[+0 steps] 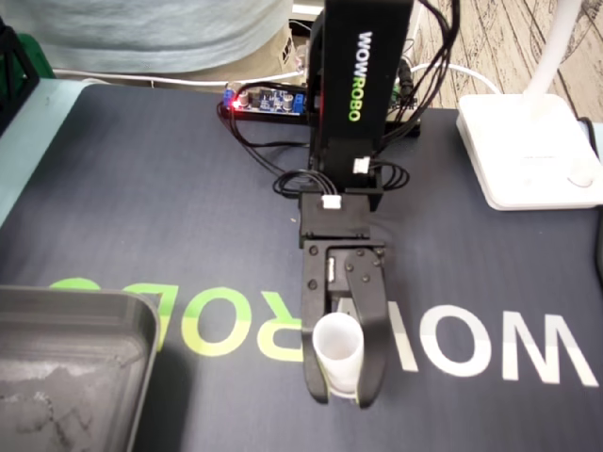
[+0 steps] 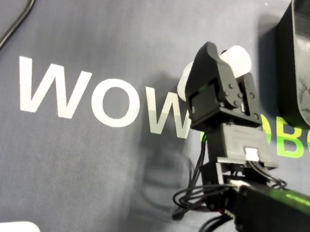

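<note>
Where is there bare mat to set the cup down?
In the fixed view, the widest bare patch is the mat left of the arm, between the controller board and the grey tray. Another lies right of the gripper, below the lamp base. Tighter: between white cup and tray, and around the cables.

cup (image 1: 337, 350) is looking like smooth white plastic. gripper (image 1: 341, 397) around the cup is showing matt black plastic. mat (image 1: 141, 207) under the cup is reading as matt cloth. tray (image 1: 85, 301), left of the cup in the fixed view, is showing dull, scuffed grey metal.
</note>
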### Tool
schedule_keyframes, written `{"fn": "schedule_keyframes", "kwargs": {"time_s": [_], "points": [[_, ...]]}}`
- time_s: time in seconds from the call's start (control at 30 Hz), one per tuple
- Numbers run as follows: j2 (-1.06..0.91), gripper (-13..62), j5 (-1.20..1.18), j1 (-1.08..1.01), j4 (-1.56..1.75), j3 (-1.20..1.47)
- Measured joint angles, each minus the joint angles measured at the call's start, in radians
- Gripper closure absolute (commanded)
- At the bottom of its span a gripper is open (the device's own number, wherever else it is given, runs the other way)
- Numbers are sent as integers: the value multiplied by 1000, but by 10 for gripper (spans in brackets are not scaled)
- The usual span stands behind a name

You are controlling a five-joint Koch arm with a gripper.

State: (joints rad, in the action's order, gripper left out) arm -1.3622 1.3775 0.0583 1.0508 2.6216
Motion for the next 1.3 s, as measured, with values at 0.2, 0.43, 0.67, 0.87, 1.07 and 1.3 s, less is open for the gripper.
{"fn": "schedule_keyframes", "kwargs": {"time_s": [0.2, 0.43, 0.67, 0.87, 1.07, 1.3], "points": [[-9, 474, 0, 2, 0, -2], [-78, 474, -25, -2, -28, -49], [-170, 474, -97, -5, -103, -95], [-261, 474, -199, -43, -255, -210], [-253, 474, -374, -212, -334, -391], [-212, 474, -624, -382, -537, -604]]}}
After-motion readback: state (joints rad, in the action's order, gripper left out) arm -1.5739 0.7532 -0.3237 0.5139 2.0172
